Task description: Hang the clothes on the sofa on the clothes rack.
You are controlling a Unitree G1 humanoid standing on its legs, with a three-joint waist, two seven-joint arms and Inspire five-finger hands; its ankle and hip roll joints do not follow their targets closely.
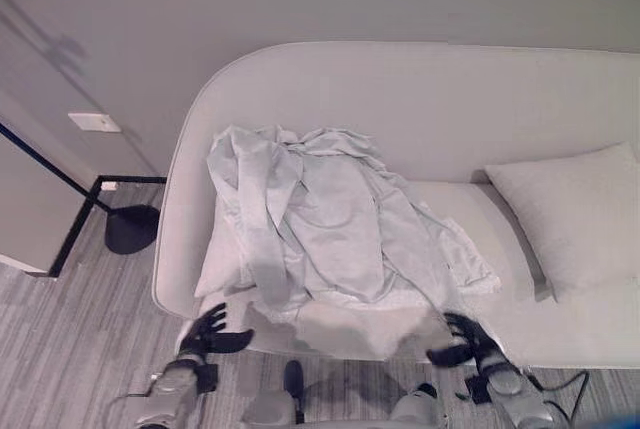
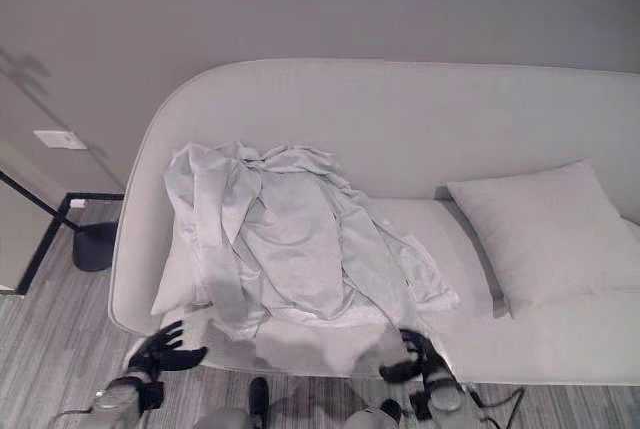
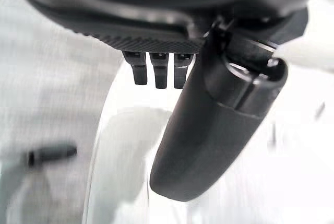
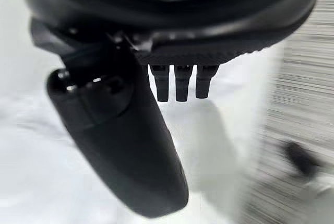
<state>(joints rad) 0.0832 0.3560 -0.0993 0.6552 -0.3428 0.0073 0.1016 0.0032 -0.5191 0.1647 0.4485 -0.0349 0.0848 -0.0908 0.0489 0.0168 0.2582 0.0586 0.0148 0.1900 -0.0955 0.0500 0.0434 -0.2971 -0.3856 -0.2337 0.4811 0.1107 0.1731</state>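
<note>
Because nothing is grasped yet, the left robot hand (image 1: pixel 213 331) hovers at the sofa (image 1: pixel 420 99) front edge with relaxed, spread fingers, holding nothing. Between the hands the clothes (image 1: pixel 320 219) lie crumpled on the seat — their hem lies short of the edge. The right robot hand (image 1: pixel 462 339) waits likewise open and empty, near that hem, probably to gather it.

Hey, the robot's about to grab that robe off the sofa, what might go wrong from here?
1. The pale garment lies crumpled in a heap; the open left hand and right hand, both at the sofa's front edge, may catch only one fold, so the rest could drag or slip to the floor.
2. Part of it lies over a cushion, which might lift along with it.
</note>
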